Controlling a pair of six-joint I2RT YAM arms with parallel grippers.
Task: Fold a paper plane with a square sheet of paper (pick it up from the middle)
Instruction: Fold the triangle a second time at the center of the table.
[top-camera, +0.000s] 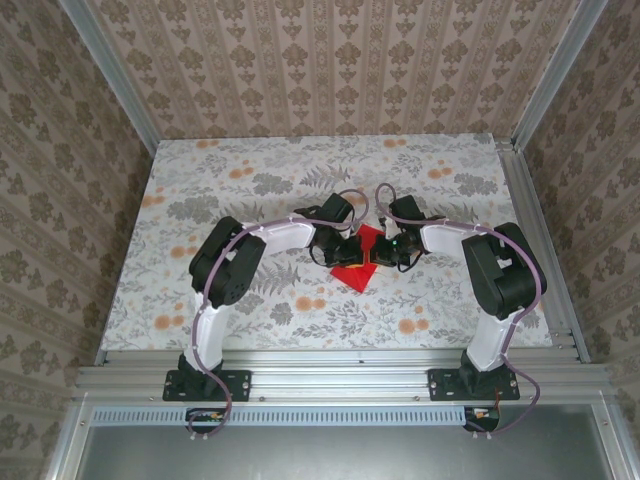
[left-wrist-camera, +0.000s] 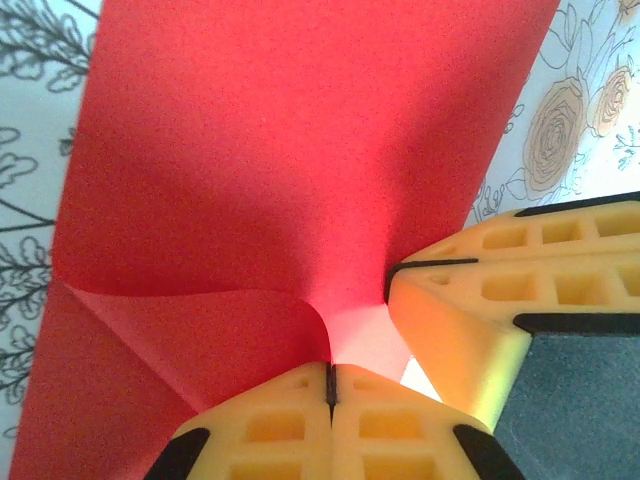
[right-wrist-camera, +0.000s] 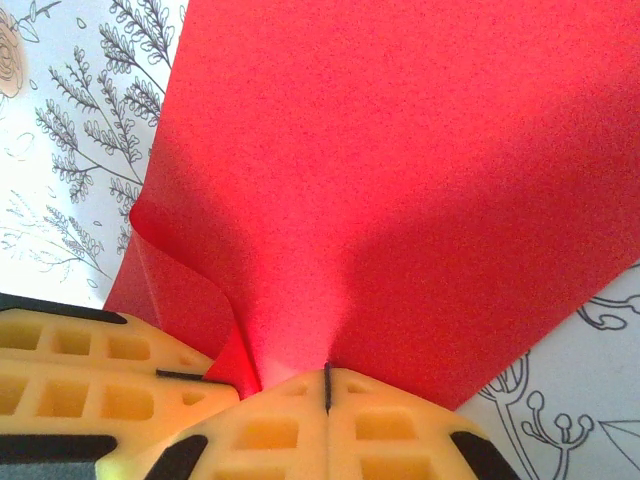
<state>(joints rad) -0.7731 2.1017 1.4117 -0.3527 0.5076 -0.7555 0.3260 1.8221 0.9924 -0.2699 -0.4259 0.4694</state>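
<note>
1. Paper (top-camera: 357, 272), a red sheet, lies at the middle of the flowered table (top-camera: 250, 180), puckered upward where both arms meet over it.
2. Left gripper (left-wrist-camera: 330, 370) is clenched, its yellow pads pressed flat together on a pinch of the paper near the sheet's middle. The red surface funnels down into the seam between them.
3. Right gripper (right-wrist-camera: 327, 372) is likewise clenched on the same pucker, set at an angle to the left one, their tips just beside each other.
4. One flap curls under beside the pinch, as both wrist views show. The rest of the sheet spreads smooth beyond the fingers.
5. Step in hand, by the look of it, is the pick-up from the middle, ahead of the folding proper. Nothing like a plane shows.
6. Doing it well probably means raising both arms together, level and slow, so neither drags the thin sheet out of the other's hold.
7. Each hold looks shallow, on a small bite of paper, so a jerk or a sideways pull could slip or tear it.
8. Curled flap wants flattening and the edges lining up before any pressing. Creased as it lies, it would likely set a skewed fold.
</note>
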